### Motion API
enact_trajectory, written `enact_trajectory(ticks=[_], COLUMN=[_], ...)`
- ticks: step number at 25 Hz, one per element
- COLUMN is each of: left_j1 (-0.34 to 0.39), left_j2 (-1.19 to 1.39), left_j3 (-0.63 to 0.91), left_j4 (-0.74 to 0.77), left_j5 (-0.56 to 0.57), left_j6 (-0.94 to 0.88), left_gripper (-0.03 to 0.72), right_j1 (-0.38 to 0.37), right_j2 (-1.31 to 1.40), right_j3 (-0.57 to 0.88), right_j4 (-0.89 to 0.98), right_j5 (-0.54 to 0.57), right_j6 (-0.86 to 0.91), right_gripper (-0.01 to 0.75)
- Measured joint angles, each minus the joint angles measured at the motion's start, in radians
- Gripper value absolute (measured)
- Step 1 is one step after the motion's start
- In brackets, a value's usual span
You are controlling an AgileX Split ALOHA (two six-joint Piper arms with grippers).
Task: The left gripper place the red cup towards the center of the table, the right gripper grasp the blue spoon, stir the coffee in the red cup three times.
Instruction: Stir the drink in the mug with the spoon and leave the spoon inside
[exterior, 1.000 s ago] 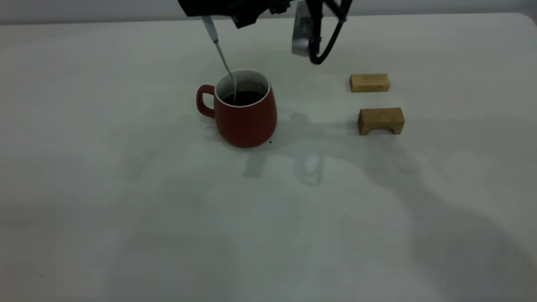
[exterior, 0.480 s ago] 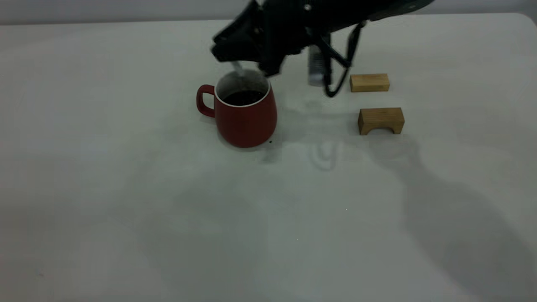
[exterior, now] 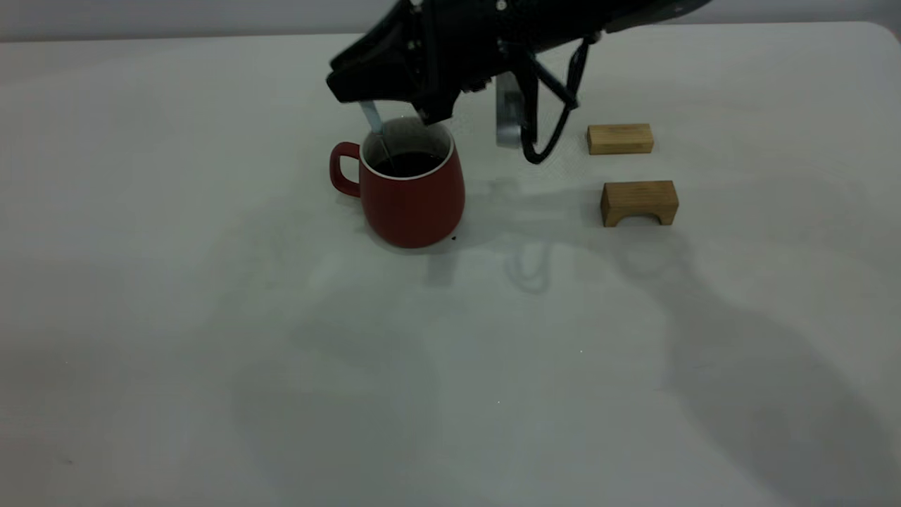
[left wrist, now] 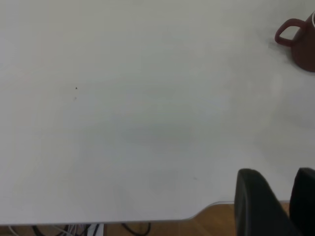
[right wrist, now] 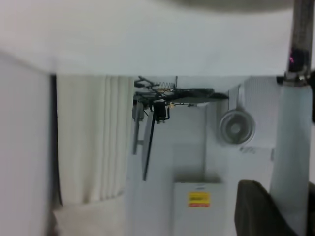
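Exterior view: my right gripper (exterior: 362, 102) pinches the blue spoon (exterior: 378, 134), its bowl dipped into the coffee (exterior: 410, 164) in the red cup (exterior: 410, 189), mid-table, far side. Left gripper (left wrist: 273, 206) idles well apart, slightly spread. Risk: the shaft pressing the rim could tip the cup or slop coffee.

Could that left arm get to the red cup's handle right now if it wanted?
Probably yes. The red cup turns its handle toward bare table. The right gripper with the blue spoon hangs above the rim, not beside the handle. The left gripper sits by the table's near edge.
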Motion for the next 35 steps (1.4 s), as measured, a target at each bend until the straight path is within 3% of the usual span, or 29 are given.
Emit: enact_trajectory(ticks=[4,8,12,18,23,27,31,35], left_j1=[0.0,0.0,0.0,0.0,0.0,0.0,0.0,0.0], left_j2=[0.0,0.0,0.0,0.0,0.0,0.0,0.0,0.0], left_j3=[0.0,0.0,0.0,0.0,0.0,0.0,0.0,0.0], left_j4=[0.0,0.0,0.0,0.0,0.0,0.0,0.0,0.0], left_j5=[0.0,0.0,0.0,0.0,0.0,0.0,0.0,0.0], left_j6=[0.0,0.0,-0.001,-0.001,-0.001,-0.001,-0.001,-0.001], left_gripper=[0.241,0.241,0.241,0.241,0.241,0.241,0.241,0.241], right_j1=[-0.03,-0.066,-0.054,-0.001,-0.024,-0.058,-0.044,-0.011], right_j2=[0.0,0.001,0.001,0.001,0.001,0.001,0.001,0.001], right_j3=[-0.004,-0.008,-0.008,-0.009,-0.009,-0.009,-0.009,-0.009], right_j4=[-0.03,-0.153,-0.169,-0.052,-0.076,-0.147,-0.152,-0.095], right_j5=[-0.008,0.005,0.029,0.02,-0.005,-0.011,-0.01,-0.011], right_j6=[-0.066,0.12,0.21,-0.017,-0.1,0.029,0.178,0.123], right_gripper=[0.147,0.147,0.147,0.147,0.147,0.147,0.147,0.147])
